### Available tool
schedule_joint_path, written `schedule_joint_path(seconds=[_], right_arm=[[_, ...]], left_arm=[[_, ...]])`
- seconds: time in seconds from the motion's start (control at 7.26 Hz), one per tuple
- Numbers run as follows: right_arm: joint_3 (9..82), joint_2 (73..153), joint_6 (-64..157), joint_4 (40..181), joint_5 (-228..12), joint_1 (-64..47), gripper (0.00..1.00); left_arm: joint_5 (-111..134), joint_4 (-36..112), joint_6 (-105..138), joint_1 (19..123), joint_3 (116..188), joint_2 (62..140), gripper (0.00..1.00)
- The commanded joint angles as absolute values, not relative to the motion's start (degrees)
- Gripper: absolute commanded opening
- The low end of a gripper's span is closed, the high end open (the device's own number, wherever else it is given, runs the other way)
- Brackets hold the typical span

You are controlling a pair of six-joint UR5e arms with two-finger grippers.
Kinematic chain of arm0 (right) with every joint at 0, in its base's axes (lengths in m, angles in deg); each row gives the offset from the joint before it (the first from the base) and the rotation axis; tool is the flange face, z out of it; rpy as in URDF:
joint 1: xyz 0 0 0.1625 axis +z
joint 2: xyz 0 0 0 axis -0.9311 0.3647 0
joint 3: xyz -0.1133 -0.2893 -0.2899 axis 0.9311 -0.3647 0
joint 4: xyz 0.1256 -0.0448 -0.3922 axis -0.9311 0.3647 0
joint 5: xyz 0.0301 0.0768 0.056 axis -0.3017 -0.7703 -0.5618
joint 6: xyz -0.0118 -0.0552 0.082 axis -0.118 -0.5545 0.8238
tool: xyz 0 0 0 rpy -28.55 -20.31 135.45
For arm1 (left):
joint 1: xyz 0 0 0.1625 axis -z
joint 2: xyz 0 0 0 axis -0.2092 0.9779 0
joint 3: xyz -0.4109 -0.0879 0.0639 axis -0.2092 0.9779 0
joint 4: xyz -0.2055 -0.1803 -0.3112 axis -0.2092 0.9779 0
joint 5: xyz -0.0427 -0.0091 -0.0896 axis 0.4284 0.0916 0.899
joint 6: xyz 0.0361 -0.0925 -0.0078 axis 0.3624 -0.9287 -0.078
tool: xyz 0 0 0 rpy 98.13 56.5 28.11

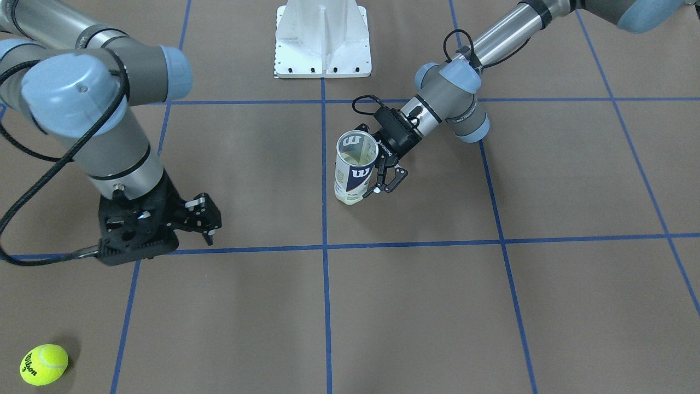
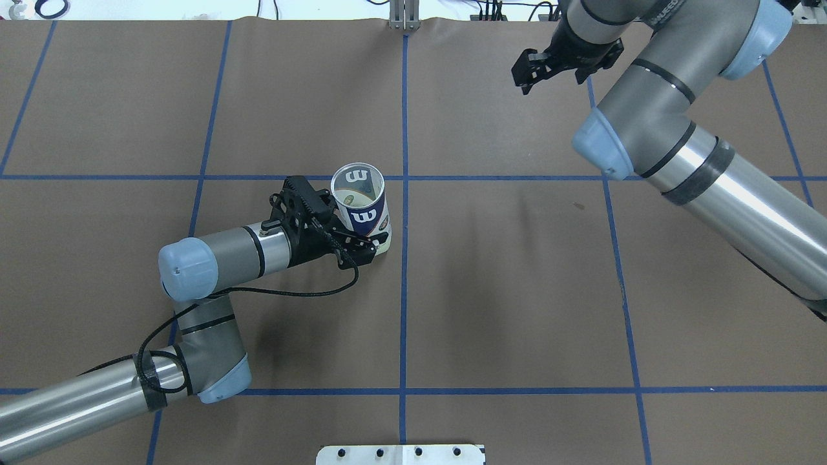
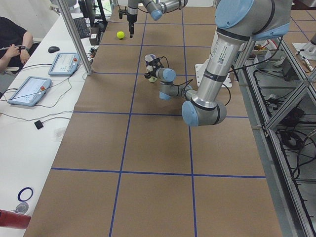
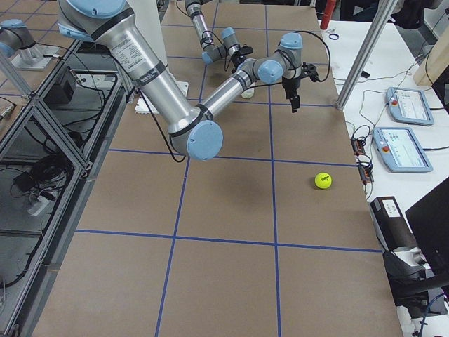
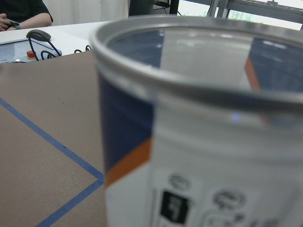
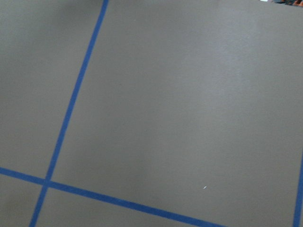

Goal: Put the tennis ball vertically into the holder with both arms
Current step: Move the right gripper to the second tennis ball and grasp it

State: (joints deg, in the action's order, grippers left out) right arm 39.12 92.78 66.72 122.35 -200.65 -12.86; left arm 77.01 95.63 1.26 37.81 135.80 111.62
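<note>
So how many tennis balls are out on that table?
1. The yellow tennis ball lies alone on the table, at its far corner, robot's right. A greenish tint low inside the clear can might be another; I cannot tell.

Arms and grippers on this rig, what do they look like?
The left arm and right arm: silver-grey tubes, grey joints, light blue caps. The left gripper and right gripper: black, two-finger, the left's marked ROBOTIQ. Loose black cables run along both wrists.

arms [image 2: 743,187] silver-grey | joint caps [image 2: 187,268] light blue | end effectors [image 2: 522,81] black | cables [image 2: 284,294] black
</note>
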Motion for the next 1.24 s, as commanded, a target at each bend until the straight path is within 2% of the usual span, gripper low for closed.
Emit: schedule_joint_path(seconds=[0.0,0.28,0.55,0.83,1.1], right_arm=[[30.1,92.9,59.5,120.8,-200.6,-6.9,0.99],[20.1,93.1,59.1,111.9,-199.8,-5.5,0.99],[15.6,93.1,59.6,107.5,-197.3,-5.4,0.99],[7.3,92.9,59.6,97.7,-194.1,-5.8,0.99],[3.1,92.4,59.6,94.8,-192.0,-6.1,0.99]], left_arm=[[77.0,95.6,1.3,37.7,135.8,111.6,0.99],[77.0,95.6,1.3,37.7,135.8,111.6,0.99],[77.1,95.6,1.3,37.8,135.8,111.6,0.99],[77.1,95.6,1.2,37.8,135.8,111.6,0.99],[77.0,95.6,1.3,37.8,135.7,111.6,0.99]])
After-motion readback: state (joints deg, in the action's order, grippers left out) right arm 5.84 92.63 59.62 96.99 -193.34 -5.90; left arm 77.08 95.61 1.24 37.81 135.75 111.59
